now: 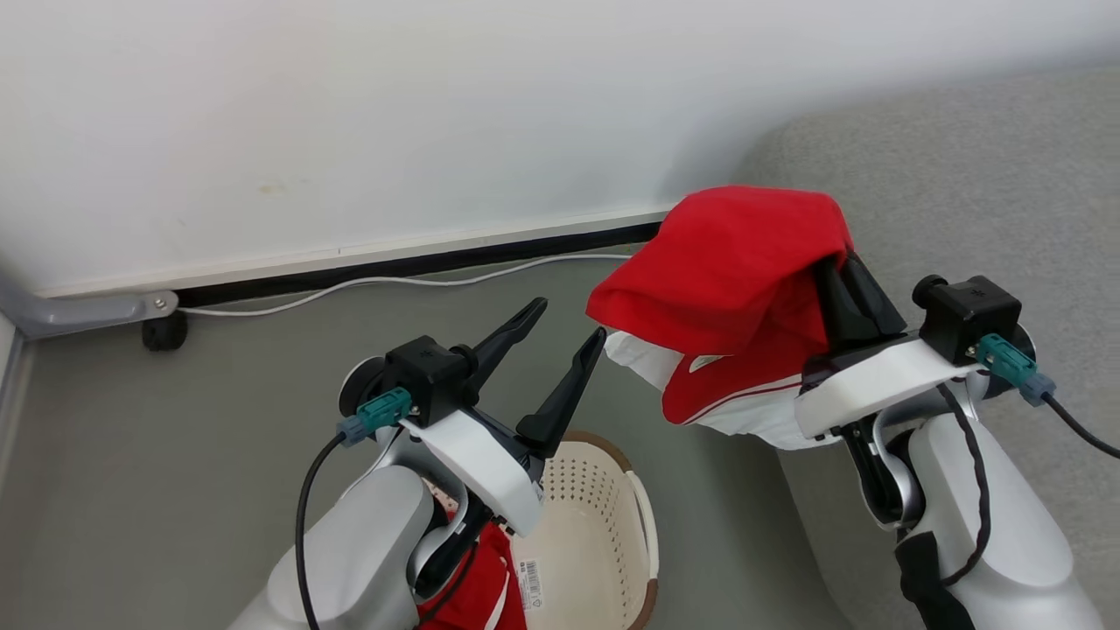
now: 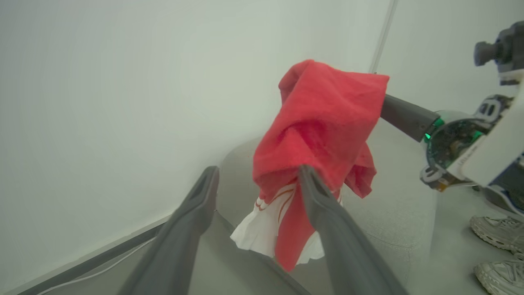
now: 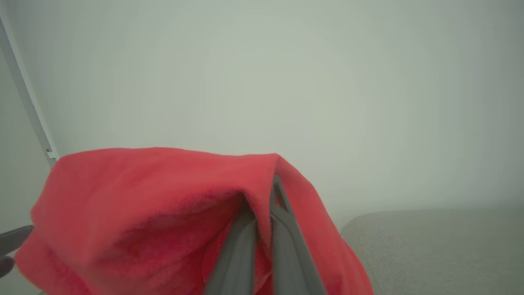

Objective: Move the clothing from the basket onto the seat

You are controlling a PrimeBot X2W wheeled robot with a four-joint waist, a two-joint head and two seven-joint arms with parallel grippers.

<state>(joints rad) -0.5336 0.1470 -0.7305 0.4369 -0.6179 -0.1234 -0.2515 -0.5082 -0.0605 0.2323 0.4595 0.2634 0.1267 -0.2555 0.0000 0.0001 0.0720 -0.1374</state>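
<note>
In the head view, the left arm rises from the lower left with its forearm bent up over the basket [image 1: 604,516]. The left gripper [image 1: 569,321] points up and to the right, its two dark fingers spread wide with nothing between them. The right arm comes in from the lower right. The right gripper [image 1: 847,284] has its fingers pressed together under the red garment [image 1: 731,258], which drapes over them like a hood. Its white panel and striped trim hang below, just by the rounded edge of the grey seat [image 1: 962,192]. A second red garment [image 1: 477,586] lies in the basket, partly behind the left forearm.

The left wrist view looks between the parted fingers of the left gripper [image 2: 258,169] at the red garment [image 2: 323,114] hanging in the air (whether it touches the nearer finger I cannot tell). This view adds a pair of pale shoes [image 2: 495,233] on the floor at the right.

The right wrist view shows the right gripper [image 3: 266,213] clamped on a fold of the red garment [image 3: 155,192], with the seat [image 3: 442,246] low at the right.
</note>
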